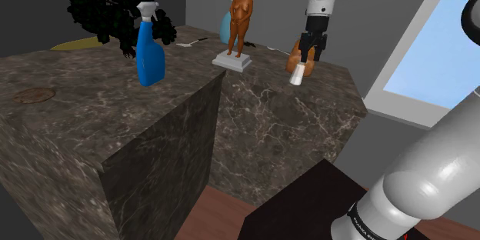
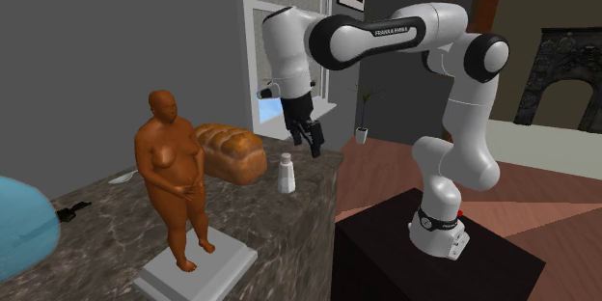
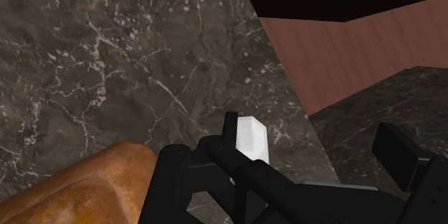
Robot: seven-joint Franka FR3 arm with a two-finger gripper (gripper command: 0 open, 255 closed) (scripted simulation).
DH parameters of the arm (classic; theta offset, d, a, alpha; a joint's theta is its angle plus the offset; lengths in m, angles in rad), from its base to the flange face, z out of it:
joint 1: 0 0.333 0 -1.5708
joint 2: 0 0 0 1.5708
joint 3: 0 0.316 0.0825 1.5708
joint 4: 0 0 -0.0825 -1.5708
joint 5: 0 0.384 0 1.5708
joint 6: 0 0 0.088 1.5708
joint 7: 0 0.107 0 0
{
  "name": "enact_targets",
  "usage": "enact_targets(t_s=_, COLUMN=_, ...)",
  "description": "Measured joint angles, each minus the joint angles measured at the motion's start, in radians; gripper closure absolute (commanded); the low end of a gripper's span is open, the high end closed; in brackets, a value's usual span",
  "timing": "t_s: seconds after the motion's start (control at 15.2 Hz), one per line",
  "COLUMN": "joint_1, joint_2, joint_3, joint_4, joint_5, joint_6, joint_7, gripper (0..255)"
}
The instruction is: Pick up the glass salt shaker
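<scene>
- The dark marble counter (image 1: 285,123) is carrying everything, and one of its corners is pointing toward my black stand (image 2: 386,241).
- My white arm (image 2: 386,34) is arching over from the stand and aiming my hand down over the counter's edge.
- A brown figure statue (image 1: 241,17) is standing upright on a pale grey base, well apart from my hand.
- A blue spray bottle (image 1: 149,50) is standing farther toward the shoulder view's left.
- A brown bread loaf (image 2: 232,150) is lying just beside the shaker.
- My gripper (image 2: 314,147) is hanging above the counter with its fingers spread apart, clasping nothing.
- The salt shaker (image 2: 286,174), pale and whitish, is standing upright near the counter's edge, between the loaf and my gripper, lower than my fingertips.
</scene>
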Motion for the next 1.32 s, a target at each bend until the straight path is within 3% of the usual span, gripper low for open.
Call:
enact_targets(t_s=0.26, joint_1=-0.028, joint_2=0.152, joint_3=-0.035, joint_4=0.17, joint_5=0.046, joint_6=-0.034, joint_7=-0.09, gripper=0)
enact_targets(t_s=0.73, joint_1=-0.032, joint_2=0.163, joint_3=-0.038, joint_4=0.106, joint_5=0.05, joint_6=0.04, joint_7=-0.101, gripper=0)
enact_targets(t_s=0.79, joint_1=-0.031, joint_2=0.161, joint_3=-0.037, joint_4=0.098, joint_5=0.05, joint_6=0.046, joint_7=-0.1, gripper=255)
enact_targets(t_s=1.32, joint_1=-0.032, joint_2=0.158, joint_3=-0.038, joint_4=0.091, joint_5=0.049, joint_6=0.053, joint_7=-0.099, gripper=255)
